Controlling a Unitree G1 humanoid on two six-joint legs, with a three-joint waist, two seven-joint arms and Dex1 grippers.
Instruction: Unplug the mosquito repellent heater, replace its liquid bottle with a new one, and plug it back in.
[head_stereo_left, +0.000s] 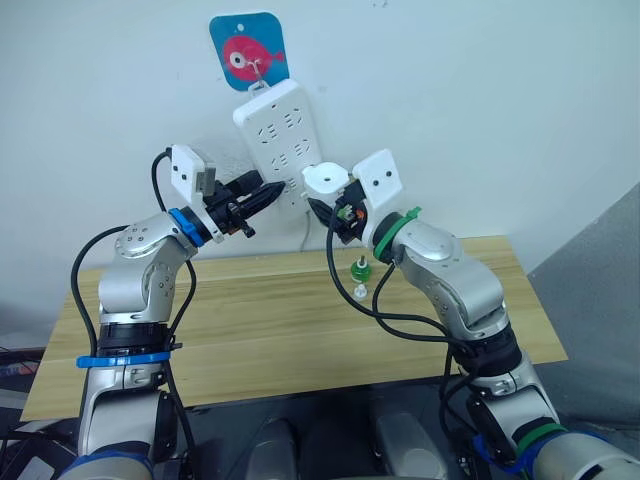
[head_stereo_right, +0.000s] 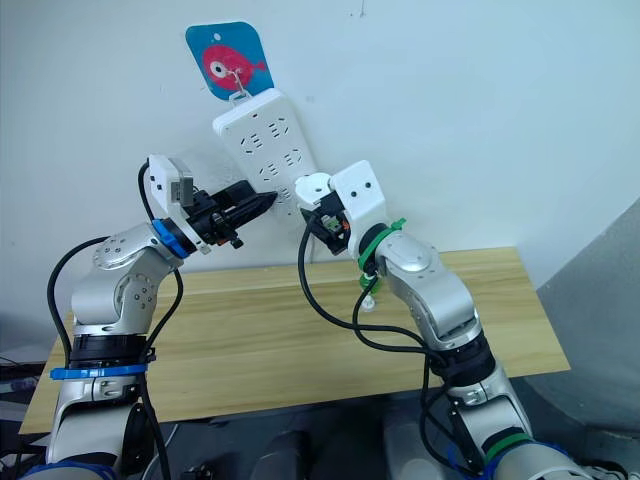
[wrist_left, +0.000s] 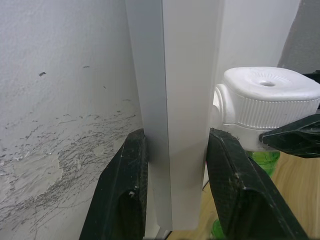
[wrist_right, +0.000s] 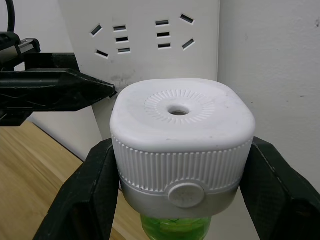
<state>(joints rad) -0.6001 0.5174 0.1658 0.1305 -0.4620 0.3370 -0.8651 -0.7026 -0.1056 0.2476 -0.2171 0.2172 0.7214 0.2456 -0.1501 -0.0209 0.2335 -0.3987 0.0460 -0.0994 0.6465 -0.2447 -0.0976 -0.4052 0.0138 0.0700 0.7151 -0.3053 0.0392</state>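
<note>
The white mosquito repellent heater (wrist_right: 180, 135) sits between the fingers of my right gripper (wrist_right: 181, 150), which is shut on its ribbed sides. A green liquid bottle (wrist_right: 175, 227) hangs under it. The heater (head_stereo_left: 325, 180) is close against the lower end of the white power strip (head_stereo_left: 280, 130) on the wall; its prongs are hidden. My left gripper (wrist_left: 177, 135) is shut on the strip's lower edge, one black finger (wrist_left: 127, 180) on each side, just left of the heater (wrist_left: 267, 100). A second small green bottle (head_stereo_left: 360, 272) stands on the table below.
The power strip hangs tilted from a blue fish hook plate (head_stereo_left: 248, 55) on the white wall, its cable (head_stereo_left: 305, 235) dropping behind the wooden table (head_stereo_left: 280, 330). Both arms (head_stereo_left: 440, 265) reach up over the table's far edge.
</note>
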